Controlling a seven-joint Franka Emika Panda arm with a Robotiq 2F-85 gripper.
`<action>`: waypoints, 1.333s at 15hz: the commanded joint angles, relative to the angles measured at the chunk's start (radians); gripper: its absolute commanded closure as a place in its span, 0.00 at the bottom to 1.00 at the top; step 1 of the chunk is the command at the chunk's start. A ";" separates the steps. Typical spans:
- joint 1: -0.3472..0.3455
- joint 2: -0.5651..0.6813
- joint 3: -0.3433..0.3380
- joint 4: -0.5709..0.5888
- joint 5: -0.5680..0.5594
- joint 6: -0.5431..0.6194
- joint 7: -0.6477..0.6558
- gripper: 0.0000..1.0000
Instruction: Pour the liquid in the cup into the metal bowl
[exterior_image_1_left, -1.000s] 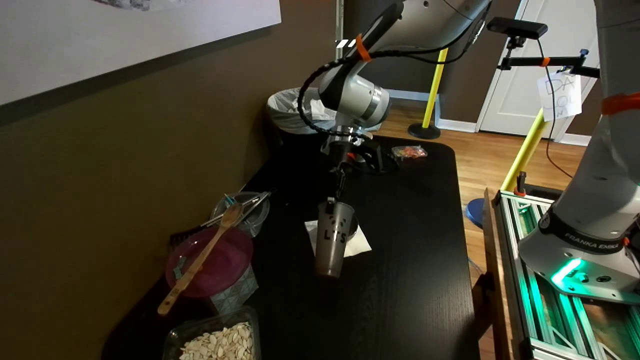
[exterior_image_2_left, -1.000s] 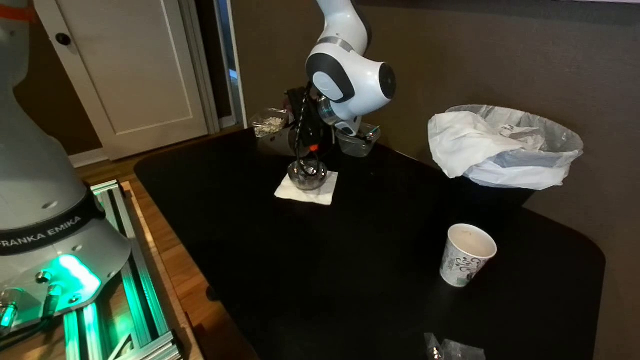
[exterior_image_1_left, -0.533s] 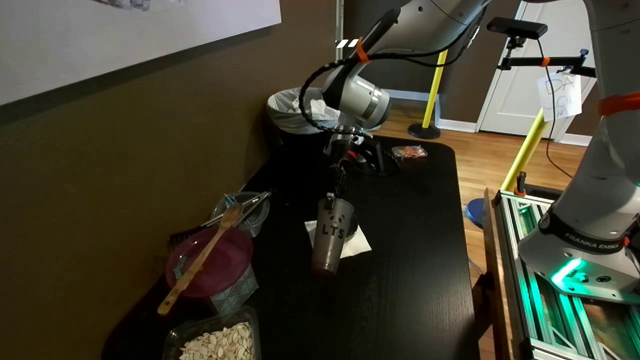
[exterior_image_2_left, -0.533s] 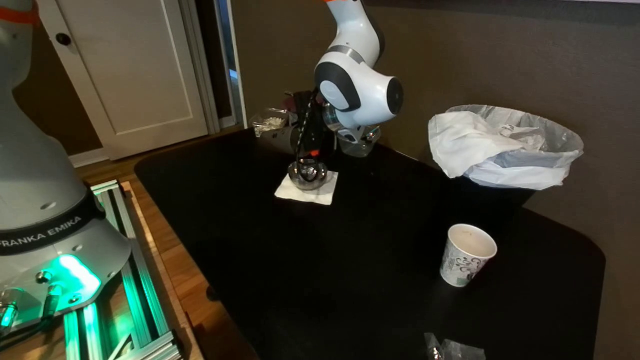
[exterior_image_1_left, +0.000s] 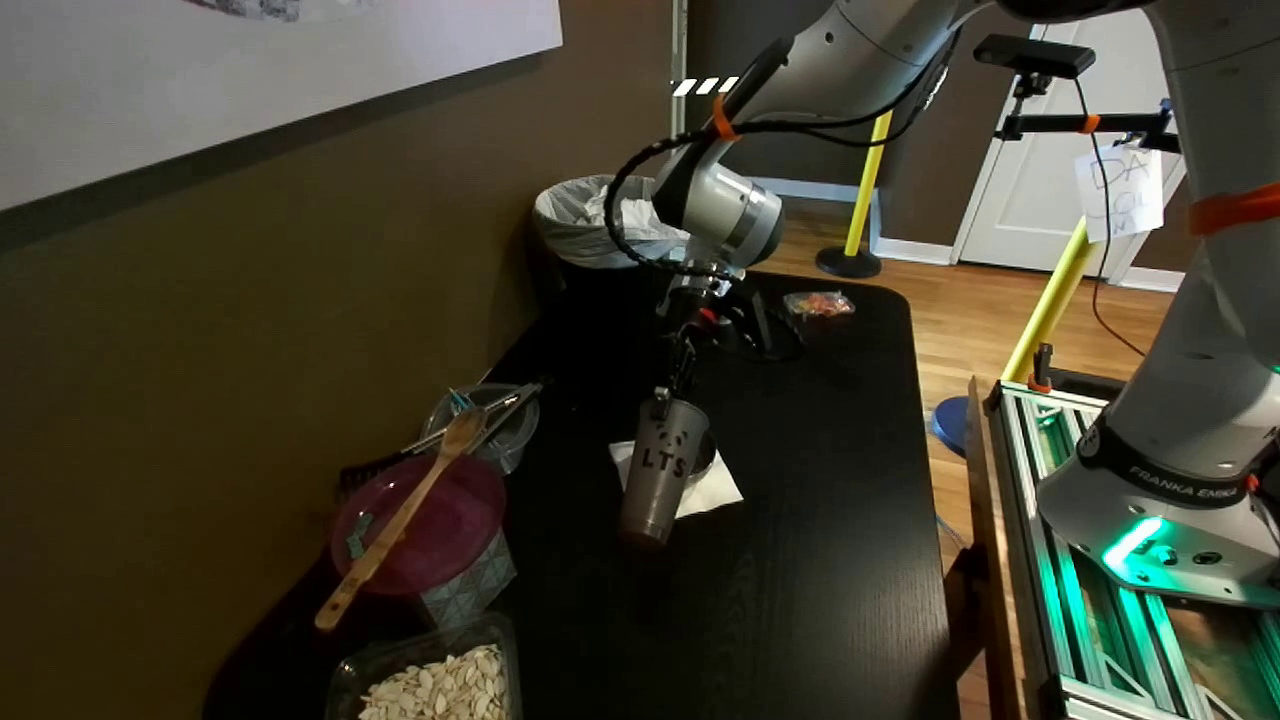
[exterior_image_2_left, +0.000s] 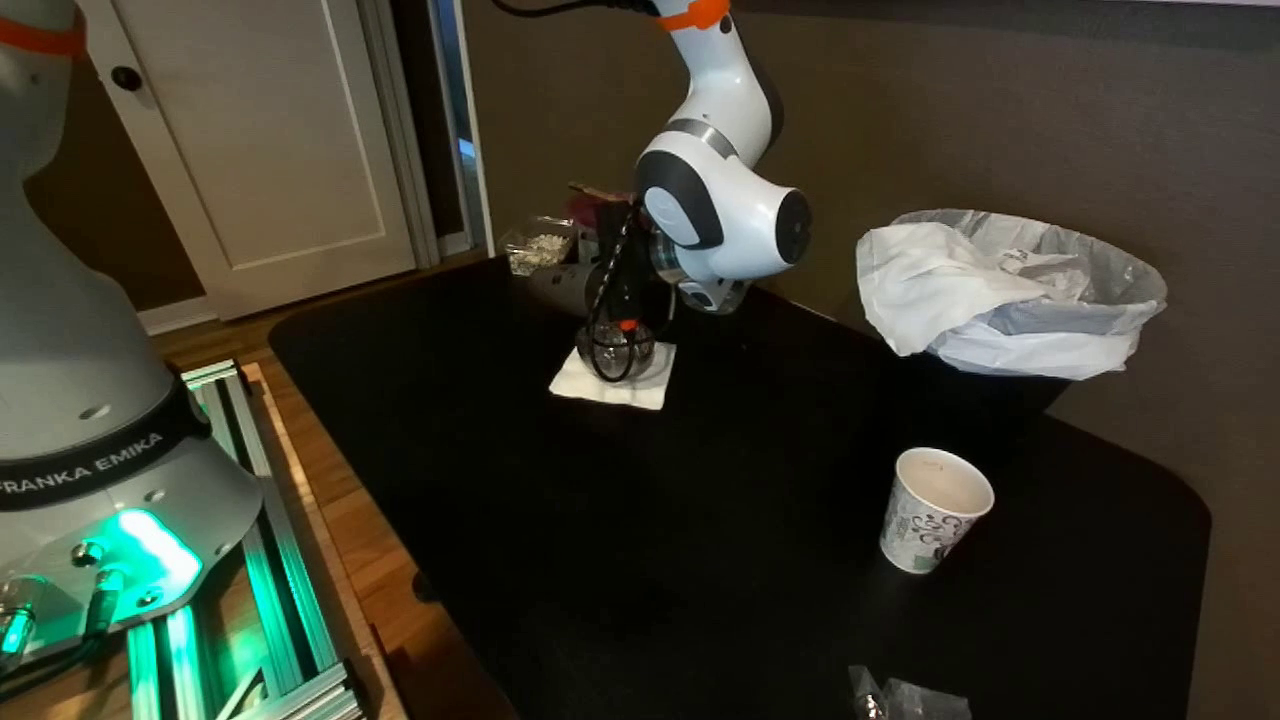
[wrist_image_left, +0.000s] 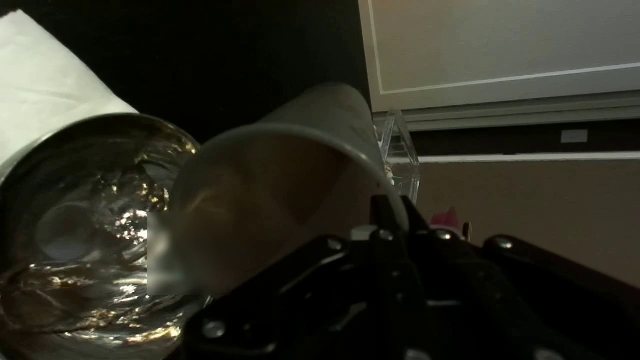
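My gripper (wrist_image_left: 396, 215) is shut on the wall of the greyish translucent cup (wrist_image_left: 325, 112), one fingertip inside the rim and one outside. The cup also shows in both exterior views (exterior_image_1_left: 660, 470) (exterior_image_2_left: 563, 290); it is held well tilted, base away from the gripper. Its inside looks brownish. The shiny metal bowl (wrist_image_left: 65, 185) sits on a white napkin (wrist_image_left: 45, 85); the cup's mouth overlaps its edge in the wrist view. The bowl (exterior_image_2_left: 618, 362) is partly behind a cable in an exterior view, and mostly behind the cup in an exterior view (exterior_image_1_left: 706, 458). Whether liquid flows is too blurred to tell.
Along the wall stand a pink bowl (exterior_image_1_left: 450, 540) with a wooden spoon (exterior_image_1_left: 400, 520), a clear tub (exterior_image_1_left: 515, 440) with utensils and a container of seeds (exterior_image_1_left: 450, 685). A white paper cup (exterior_image_2_left: 930, 520) and a lined bin (exterior_image_2_left: 1060, 345) are at the other end.
The arm's wrist has come down and toward the bin side. The cup has shifted slightly and leans a bit more, still held. The bowl and napkin have not moved.
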 joint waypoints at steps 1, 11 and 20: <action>-0.003 0.023 -0.007 0.020 0.044 -0.047 -0.014 0.99; -0.007 0.035 -0.011 0.027 0.083 -0.072 -0.017 0.99; -0.019 0.054 -0.028 0.037 0.129 -0.128 -0.016 0.99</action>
